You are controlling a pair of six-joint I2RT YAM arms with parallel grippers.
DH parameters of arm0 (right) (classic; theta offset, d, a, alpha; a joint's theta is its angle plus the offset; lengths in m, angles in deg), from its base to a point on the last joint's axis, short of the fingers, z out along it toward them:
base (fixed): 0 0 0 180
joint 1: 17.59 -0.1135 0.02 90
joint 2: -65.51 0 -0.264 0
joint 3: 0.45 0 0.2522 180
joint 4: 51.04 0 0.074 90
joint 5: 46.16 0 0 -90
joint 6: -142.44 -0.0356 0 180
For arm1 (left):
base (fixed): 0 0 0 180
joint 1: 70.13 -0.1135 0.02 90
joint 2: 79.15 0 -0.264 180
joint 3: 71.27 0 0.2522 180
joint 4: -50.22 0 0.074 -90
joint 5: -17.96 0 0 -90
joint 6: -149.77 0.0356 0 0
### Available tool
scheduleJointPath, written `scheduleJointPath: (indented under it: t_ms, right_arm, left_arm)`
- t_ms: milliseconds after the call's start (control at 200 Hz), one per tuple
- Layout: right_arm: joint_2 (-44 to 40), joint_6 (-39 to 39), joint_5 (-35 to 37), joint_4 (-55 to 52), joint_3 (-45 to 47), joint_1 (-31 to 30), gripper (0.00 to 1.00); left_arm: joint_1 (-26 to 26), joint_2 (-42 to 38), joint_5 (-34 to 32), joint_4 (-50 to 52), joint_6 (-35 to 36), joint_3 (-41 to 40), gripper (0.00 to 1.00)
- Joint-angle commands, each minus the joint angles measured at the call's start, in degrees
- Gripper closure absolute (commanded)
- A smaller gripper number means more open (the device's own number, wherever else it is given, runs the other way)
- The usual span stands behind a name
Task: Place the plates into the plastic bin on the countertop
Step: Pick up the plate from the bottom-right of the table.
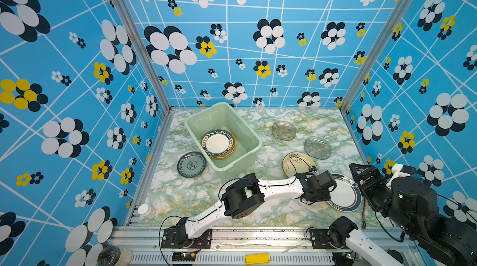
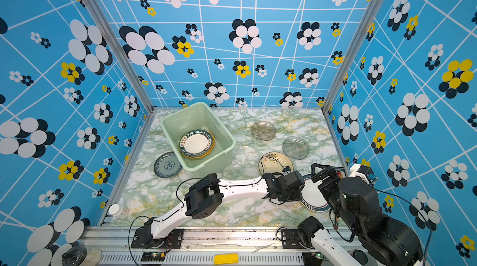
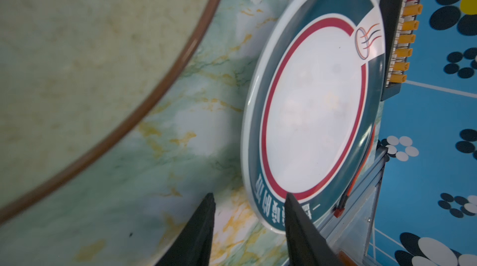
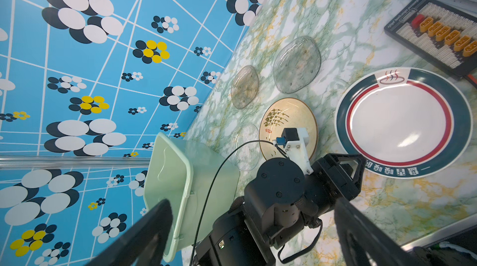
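Observation:
A white plate with a dark teal rim [image 1: 346, 196] [image 3: 315, 107] [image 4: 402, 122] lies on the countertop [image 1: 180, 200] at the front right. My left gripper [image 1: 333, 184] [image 3: 249, 200] is closing at its near edge: one fingertip is over the rim, the other over bare counter. Beside it lies a cream plate [image 1: 294, 164] [image 3: 77, 58]. Three clear glass plates [image 1: 283, 130] [image 1: 317, 147] [image 1: 268, 156] lie behind. A small blue-green plate [image 1: 191, 164] sits left of the plastic bin [image 1: 219, 115]. The bin holds a dark-rimmed white plate [image 1: 218, 143] on a yellow one. My right gripper [image 1: 358, 171] [image 4: 253, 201] hovers open and empty.
A black board with orange connectors [image 4: 438, 35] [image 3: 397, 32] lies against the right wall just right of the teal-rimmed plate. A white bottle [image 1: 145, 210] stands at the front left corner. Blue flowered walls close three sides, and a metal rail [image 1: 258, 233] runs along the front.

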Motion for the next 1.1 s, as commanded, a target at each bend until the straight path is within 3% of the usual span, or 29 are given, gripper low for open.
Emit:
scheduleJointPath:
  t_ms: [0,25,335,1094]
  right_arm:
    - [0.63,-1.00,-0.29,1.14,0.43,0.17,0.01]
    - [0.62,-1.06,-0.23,1.13,0.44,0.17,0.00]
    - [0.58,-1.54,-0.10,1.03,0.72,0.20,0.01]
    - [-0.21,-3.35,-0.48,2.26,2.86,0.17,0.01]
  left_arm:
    - [-0.27,2.38,-1.04,3.57,0.12,1.67,0.56]
    - [-0.30,2.51,-1.14,3.53,0.03,1.77,0.60]
    - [-0.65,3.05,-2.06,5.16,-0.50,2.24,0.76]
    - [-0.92,-1.97,-5.68,5.63,0.15,-3.37,0.96]
